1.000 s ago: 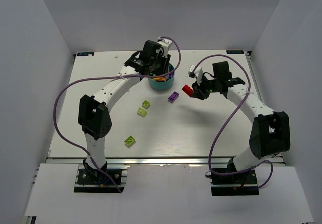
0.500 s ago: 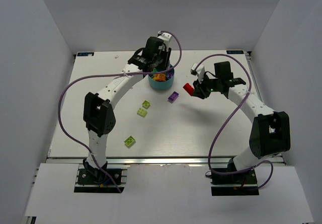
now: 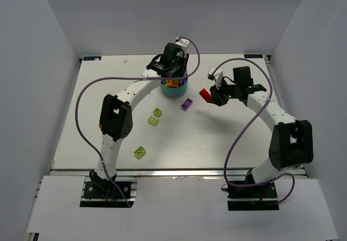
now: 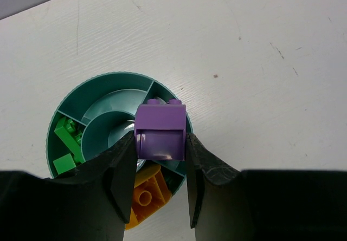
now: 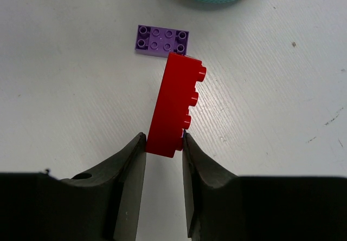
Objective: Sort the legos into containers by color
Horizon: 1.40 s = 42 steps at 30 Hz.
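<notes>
- Top view: teal bowl (image 3: 172, 92) at the far middle of the surface (image 3: 233, 143), left gripper (image 3: 172, 70) directly over it. Loose on the surface: 3 lime bricks (image 3: 157, 111) toward the near left, plus 1 flat purple brick (image 3: 187, 104) just right of the bowl and a red one partly hidden by the left arm. Right gripper (image 3: 209, 96) further right, carrying a red brick (image 3: 204, 95), probably lifted clear, though height is hard to judge from here.
- Left wrist view: left gripper clamped on a purple block (image 4: 160, 131), a finger on either side, hanging above the bowl's right-hand rim beside the central cup. Already sorted: dark green bricks (image 4: 68, 143) in 1 wedge, an orange brick (image 4: 145, 193) in another.
- Right wrist view: right gripper closed on 1 end of the red brick, held on edge with studs to the right. Flat purple brick just beyond its tip, not touching. Bowl wall at the top edge.
- Judgement: roughly halfway. 2 bricks in hand to drop, 5 on the surface to fetch.
</notes>
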Each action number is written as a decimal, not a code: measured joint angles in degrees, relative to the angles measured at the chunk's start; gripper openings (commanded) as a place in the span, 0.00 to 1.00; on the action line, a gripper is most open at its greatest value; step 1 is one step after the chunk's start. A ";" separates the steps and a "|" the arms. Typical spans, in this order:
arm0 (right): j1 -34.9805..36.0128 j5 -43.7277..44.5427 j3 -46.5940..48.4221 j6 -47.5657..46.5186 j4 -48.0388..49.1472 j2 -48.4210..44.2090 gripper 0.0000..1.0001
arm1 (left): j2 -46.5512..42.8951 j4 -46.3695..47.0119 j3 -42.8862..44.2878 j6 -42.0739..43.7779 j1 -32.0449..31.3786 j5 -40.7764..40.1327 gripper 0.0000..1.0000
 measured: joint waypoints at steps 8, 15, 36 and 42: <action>-0.44 0.00 -0.04 0.15 -0.02 0.00 0.00 | 0.20 2.21 0.00 -0.22 -0.02 0.07 0.00; -0.59 0.00 -0.04 0.55 0.00 0.00 0.00 | 0.20 3.32 -0.11 -0.70 -0.02 0.02 0.00; -0.68 0.00 -1.60 0.72 0.33 0.00 0.00 | 4.81 4.15 -0.46 -1.60 -1.27 -4.87 0.09; -0.68 0.00 -1.86 0.72 0.35 0.00 0.00 | 4.81 4.20 -0.87 -1.90 -1.86 -6.67 0.53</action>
